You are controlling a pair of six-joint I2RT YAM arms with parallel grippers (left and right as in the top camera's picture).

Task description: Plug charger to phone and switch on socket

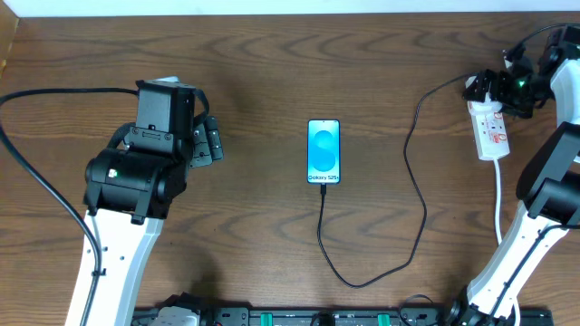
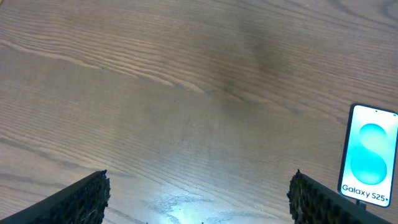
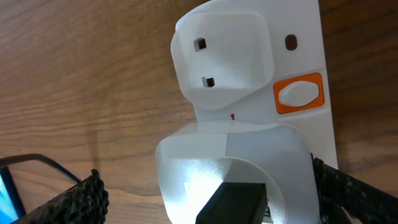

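Observation:
The phone (image 1: pixel 323 151) lies face up mid-table, its blue screen lit; it also shows at the right edge of the left wrist view (image 2: pixel 369 154). The black charger (image 1: pixel 421 208) runs from the phone's near end, loops right and climbs to the socket (image 1: pixel 490 131) at the far right. My right gripper (image 1: pixel 507 86) hovers open over the socket's far end, its fingers (image 3: pixel 81 199) either side of the white plug (image 3: pixel 230 168), beside an orange switch (image 3: pixel 299 94). My left gripper (image 1: pixel 210 143) stands open over bare wood, left of the phone, nothing between its fingers (image 2: pixel 84 199).
The socket's white cord (image 1: pixel 498 199) trails toward the front by the right arm's base. A black rail (image 1: pixel 299 317) lines the front edge. A thick black cable (image 1: pixel 36 181) curves round the left arm.

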